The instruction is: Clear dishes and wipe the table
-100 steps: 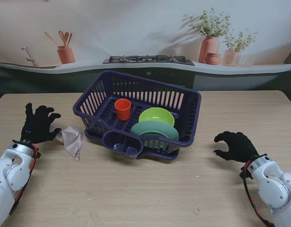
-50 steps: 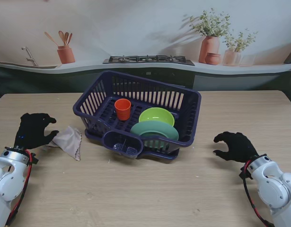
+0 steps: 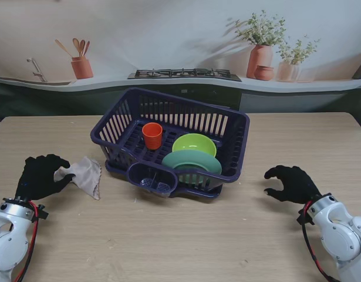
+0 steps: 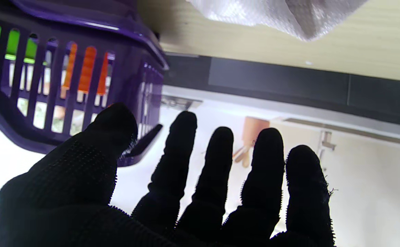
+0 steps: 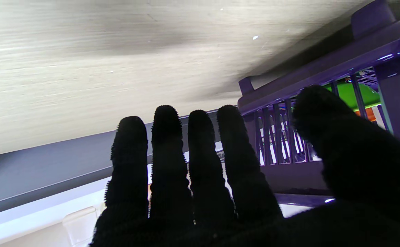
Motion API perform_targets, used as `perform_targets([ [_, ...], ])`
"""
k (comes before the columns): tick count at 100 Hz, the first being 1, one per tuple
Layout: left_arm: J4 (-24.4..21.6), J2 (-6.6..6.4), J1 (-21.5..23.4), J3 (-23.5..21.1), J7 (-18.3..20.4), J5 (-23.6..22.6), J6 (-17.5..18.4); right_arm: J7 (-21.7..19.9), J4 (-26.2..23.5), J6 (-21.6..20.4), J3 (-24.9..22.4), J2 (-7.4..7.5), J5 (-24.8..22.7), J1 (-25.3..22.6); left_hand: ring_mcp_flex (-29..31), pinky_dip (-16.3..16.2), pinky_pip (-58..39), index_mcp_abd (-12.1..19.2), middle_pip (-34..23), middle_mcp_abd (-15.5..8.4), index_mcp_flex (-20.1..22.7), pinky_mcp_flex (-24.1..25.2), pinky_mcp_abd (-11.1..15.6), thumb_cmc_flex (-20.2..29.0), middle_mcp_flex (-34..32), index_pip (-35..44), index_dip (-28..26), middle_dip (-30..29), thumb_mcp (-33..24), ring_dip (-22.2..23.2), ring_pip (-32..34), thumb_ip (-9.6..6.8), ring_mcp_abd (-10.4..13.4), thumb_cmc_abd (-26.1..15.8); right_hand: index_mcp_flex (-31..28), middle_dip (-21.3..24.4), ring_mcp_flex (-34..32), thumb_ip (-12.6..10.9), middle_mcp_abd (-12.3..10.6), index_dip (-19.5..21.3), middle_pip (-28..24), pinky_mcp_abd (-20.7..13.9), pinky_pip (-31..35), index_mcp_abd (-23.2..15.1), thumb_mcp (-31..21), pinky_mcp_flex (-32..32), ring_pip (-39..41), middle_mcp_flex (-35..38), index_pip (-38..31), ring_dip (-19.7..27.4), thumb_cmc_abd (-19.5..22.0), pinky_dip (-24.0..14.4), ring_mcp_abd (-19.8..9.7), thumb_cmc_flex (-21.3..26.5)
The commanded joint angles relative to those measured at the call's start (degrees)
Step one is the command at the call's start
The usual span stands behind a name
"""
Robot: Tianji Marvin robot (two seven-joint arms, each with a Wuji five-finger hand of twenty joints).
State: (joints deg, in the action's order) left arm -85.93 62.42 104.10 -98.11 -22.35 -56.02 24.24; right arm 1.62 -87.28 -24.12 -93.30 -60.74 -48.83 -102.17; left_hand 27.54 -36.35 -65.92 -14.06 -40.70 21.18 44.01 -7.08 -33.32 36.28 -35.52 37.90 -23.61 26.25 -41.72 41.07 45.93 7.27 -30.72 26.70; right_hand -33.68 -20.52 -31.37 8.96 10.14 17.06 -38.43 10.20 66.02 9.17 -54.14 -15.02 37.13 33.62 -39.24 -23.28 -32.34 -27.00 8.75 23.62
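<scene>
Room: backdrop wall [image 3: 168, 35] with a printed kitchen scene, hob [image 3: 184, 74] at 12 o'clock, terracotta utensil pot [image 3: 81, 66] at 11, potted plants [image 3: 268, 50] at 1. Dark band runs under the printed counter.

Surface [image 3: 186, 241]: light wood grain, fills the stand view, bare across the near half.

Dish rack [image 3: 171, 141]: dark purple slatted plastic, centre of the surface, slightly toward 12. Inside: teal plate [image 3: 192, 161] leaning on edge at the near right, lime green bowl [image 3: 194, 143] just behind it, orange cup [image 3: 152, 135] upright at the left. Cutlery pocket [image 3: 153, 179] on the near rim, contents too small to tell.

Cloth [image 3: 83, 174]: beige, crumpled, lies on the surface at 9 o'clock, just beside the rack's left end, not touching it as far as I can see.

Left hand [image 3: 40, 176]: black glove, at 8–9 o'clock, fingers curled over the cloth's left edge, not touching it. Left wrist view shows the fingers [image 4: 220, 161] spread with nothing between them, cloth [image 4: 279, 15] off the fingertips. No grip, hand reads half shut.

Right hand [image 3: 292, 182]: black glove, at 4 o'clock, well apart from the rack, fingers loosely arched, palm down, empty. Right wrist view: fingers [image 5: 167, 154] side by side, nothing held.
</scene>
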Motion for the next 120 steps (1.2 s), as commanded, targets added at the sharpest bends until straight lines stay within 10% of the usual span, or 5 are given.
perform_targets([
  [1, -1.45, 0.58, 1.15, -0.03, 1.67, 1.26, -0.1, -1.09, -0.63, -0.61, -0.15, -0.03, 0.1, -0.77, 1.05, -1.39, -2.24, -1.32, -0.53, 2.54, 1.73, -0.15, -1.92, 1.27, -1.19, -0.25, -0.5, 1.56, 1.13, 0.84, 0.71, -0.71, -2.09, -1.78, -0.03, 0.58, 1.27, -0.58, -0.38, 0.3, 0.49, 0.02, -0.49, -0.3, 1.16, 0.76, -0.17, -0.23, 0.39, 0.26, 0.55, -0.14, 0.5, -0.89],
  [120, -21.0, -0.36, 13.84, -2.26, 32.84, 32.69, -1.89, -5.28, -8.2, -1.74, 0.36, -0.4, 6.74, -8.86, -3.88, 1.22, 5.05, -3.49, 6.81, 1.88, 2.73, 0.62, -2.01, 4.39, 3.6, -15.69, 1.83, -1.95, 16.11, -4.65, -7.9, -2.93, -0.95, -6.69, 7.85, -0.22, 6.89, -0.8, 0.08, 0.17, -1.78, -1.53, -0.52, 1.52, 11.18, 3.67, 0.45, -8.25, -0.95, -0.27, -0.53, -0.11, -0.26, -1.57],
])
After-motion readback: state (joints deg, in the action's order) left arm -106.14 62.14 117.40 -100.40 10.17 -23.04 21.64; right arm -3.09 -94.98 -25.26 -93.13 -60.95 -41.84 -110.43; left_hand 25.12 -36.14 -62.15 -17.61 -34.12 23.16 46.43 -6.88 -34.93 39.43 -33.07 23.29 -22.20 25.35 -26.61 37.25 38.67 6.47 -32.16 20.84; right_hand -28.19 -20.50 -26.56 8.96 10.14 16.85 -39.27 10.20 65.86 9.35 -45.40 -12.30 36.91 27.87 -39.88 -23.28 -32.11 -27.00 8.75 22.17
